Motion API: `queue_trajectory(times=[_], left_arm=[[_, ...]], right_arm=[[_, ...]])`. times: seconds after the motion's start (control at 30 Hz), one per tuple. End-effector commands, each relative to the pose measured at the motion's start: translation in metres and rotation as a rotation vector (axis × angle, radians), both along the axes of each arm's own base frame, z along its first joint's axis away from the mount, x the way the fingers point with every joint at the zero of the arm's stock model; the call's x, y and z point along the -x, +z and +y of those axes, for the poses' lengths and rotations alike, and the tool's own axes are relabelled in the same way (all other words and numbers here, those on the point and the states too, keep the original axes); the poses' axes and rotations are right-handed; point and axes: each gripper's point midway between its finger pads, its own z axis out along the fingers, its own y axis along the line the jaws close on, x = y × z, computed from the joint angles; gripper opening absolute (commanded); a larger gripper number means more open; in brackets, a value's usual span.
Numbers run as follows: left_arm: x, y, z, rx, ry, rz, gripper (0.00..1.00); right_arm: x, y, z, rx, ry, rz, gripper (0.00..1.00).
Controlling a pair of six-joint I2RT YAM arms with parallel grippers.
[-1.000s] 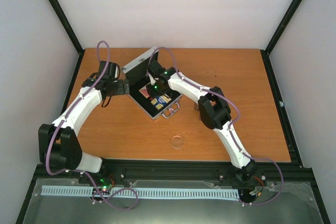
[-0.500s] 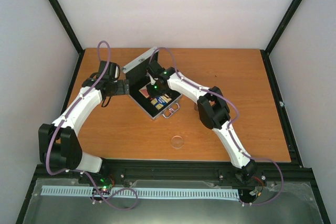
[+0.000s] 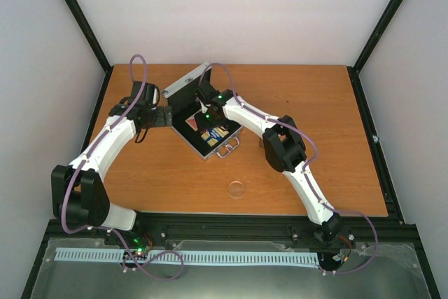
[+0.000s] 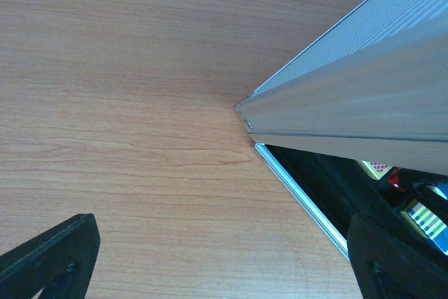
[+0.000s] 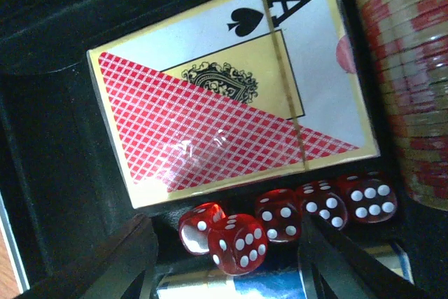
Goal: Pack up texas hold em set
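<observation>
Inside black-lined case | right gripper parted, empty, over glossy red dice | left gripper wide, empty

One high view, two close ones
Overhead looks down on the whole desk; left wrist sits raised beside the case corner; right wrist peers closely inside that case at dice.

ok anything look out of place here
Yes: the clear disc lies alone on the bare table, near the front edge, well apart from the open case it presumably belongs in.
</observation>
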Motion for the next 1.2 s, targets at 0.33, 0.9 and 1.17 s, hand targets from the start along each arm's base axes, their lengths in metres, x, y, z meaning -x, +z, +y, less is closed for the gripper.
queue_trajectory(times=[0.33,0.9,1.17], left_arm=[[-0.008,0.016,0.0,0.011,-0.005,-0.042,1.0],[-0.01,0.019,-0.006,0.044,-0.016,-0.049,1.0],[-0.007,0.027,-0.004,0.032,-0.017,-0.063,1.0]], right_arm=[[0.012,0.067,-0.017,-0.014,0.02,-0.065,0.8],[0.022,0.085,-0.076,0.147,-0.083,-0.162,1.0],[0.005,0.066,-0.071,0.153,-0.105,-0.214,1.0]])
